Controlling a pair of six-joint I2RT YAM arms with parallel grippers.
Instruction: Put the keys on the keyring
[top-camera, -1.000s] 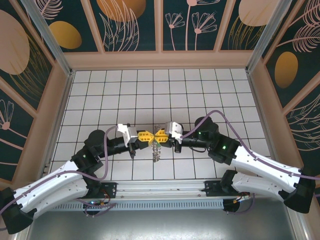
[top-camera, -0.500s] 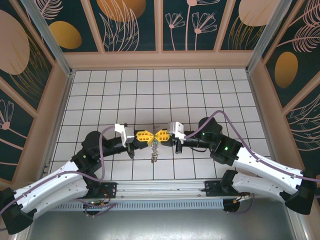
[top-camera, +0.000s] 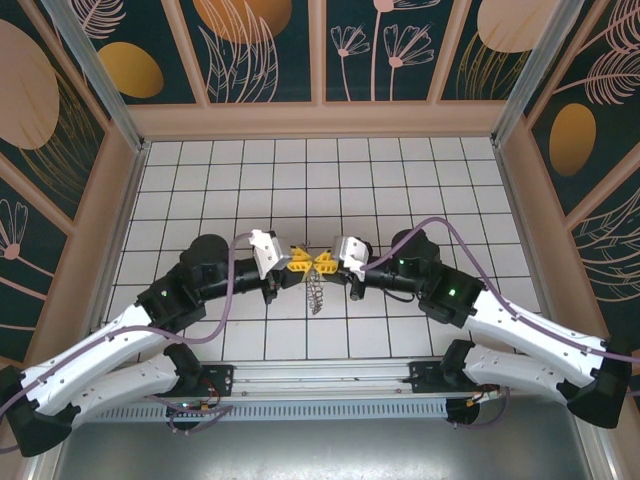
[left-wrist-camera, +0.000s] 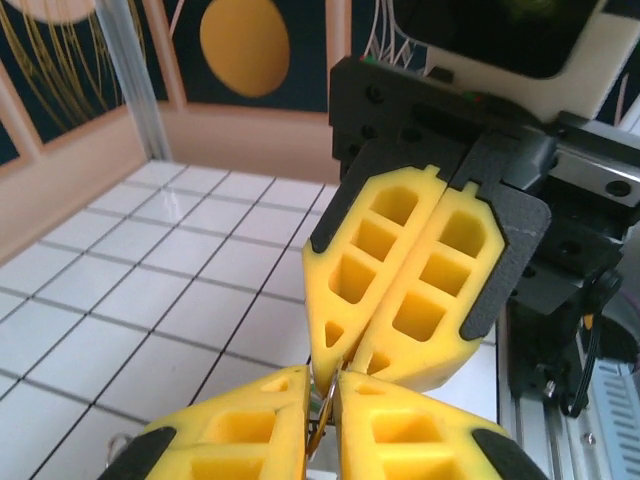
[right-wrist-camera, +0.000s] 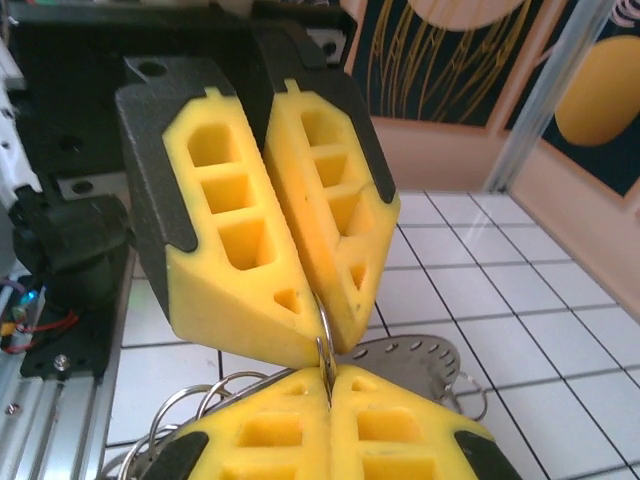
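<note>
**Operator:** What are your fingers doing?

**Arm:** My right fingers are pressed together on a thin wire loop. My left fingers are slightly open at the same loop, coming down from twelve o'clock in the right wrist view. The two pairs sit tip to tip, and only the left shows a gap.

**Operator:** And from above?

**Arm:** The pairs meet over the middle of the tiled surface, the left from nine o'clock and the right from three. The keyring hangs at six o'clock of that meeting point. I judge it is clear of the tiles.

**Operator:** How do you do this step well?

**Arm:** I judge I am in the middle of threading. One pair should hold the loop steady while the other works along the wire in small moves. If both pull at once, the loop could bend or slip out. I would keep the tips close together so the wire cannot twist between them.

**Operator:** What does the keyring look like?

**Arm:** It is flat grey-brown metal with small holes near its rim. In the right wrist view it sits at four o'clock, behind my right fingers. Bare wire rings fan out at eight o'clock. Whether the keys are somewhere in that bundle, I cannot tell; the pieces are too small and tangled.
</note>
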